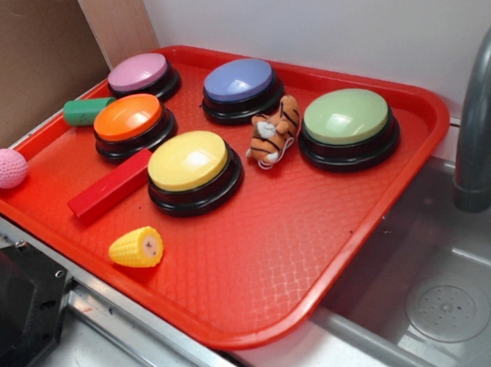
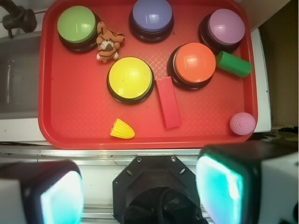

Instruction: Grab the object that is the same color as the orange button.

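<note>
The small plush tiger [image 1: 273, 131] lies on the red tray [image 1: 261, 267] between the yellow-topped button [image 1: 191, 166] and the green-topped button [image 1: 347, 124]; it also shows in the wrist view [image 2: 108, 42]. The orange button [image 1: 130, 123] stands at the tray's left, and shows in the wrist view [image 2: 193, 64]. My gripper [image 2: 140, 189] is open and empty, high above the robot base, well short of the tray's near edge. It is not visible in the exterior view.
On the tray: a blue-purple button [image 1: 239, 86], a pink button [image 1: 141, 75], a red block [image 1: 110, 187], a yellow toy corn [image 1: 136, 247], a green cylinder [image 1: 87, 111]. A pink ball [image 1: 6, 167] lies by the tray's left edge. A sink and faucet [image 1: 478, 114] are at right.
</note>
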`<state>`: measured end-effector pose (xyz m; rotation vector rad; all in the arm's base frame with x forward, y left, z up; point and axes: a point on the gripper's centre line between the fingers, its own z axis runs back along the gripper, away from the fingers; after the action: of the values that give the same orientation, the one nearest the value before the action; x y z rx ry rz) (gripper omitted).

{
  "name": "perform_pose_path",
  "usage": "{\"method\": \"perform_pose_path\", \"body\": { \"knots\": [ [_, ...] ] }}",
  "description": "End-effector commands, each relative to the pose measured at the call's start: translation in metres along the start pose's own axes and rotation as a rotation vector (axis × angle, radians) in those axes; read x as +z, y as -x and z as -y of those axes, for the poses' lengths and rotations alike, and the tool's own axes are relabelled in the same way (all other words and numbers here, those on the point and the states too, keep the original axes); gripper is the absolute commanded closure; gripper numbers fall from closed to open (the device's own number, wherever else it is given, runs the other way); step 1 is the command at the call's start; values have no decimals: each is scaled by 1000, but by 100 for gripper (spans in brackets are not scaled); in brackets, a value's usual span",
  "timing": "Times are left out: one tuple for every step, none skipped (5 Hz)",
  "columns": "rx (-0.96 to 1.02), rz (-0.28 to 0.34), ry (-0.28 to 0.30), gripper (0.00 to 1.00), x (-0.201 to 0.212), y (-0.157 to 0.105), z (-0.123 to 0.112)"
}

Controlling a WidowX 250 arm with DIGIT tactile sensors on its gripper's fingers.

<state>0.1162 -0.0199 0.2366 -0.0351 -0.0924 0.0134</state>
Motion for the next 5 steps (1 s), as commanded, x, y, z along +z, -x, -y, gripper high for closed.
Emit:
{"method": "perform_pose_path", "body": {
  "knots": [
    [0, 0, 0, 0, 0, 0, 0],
    [-174, 15, -12, 0, -14, -29, 5],
    [-262, 13, -43, 0, -29, -55, 14],
    [-345, 77, -108, 0, -43, -80, 23],
    [-470, 188, -108, 0, -68, -108, 35]
  ]
}}
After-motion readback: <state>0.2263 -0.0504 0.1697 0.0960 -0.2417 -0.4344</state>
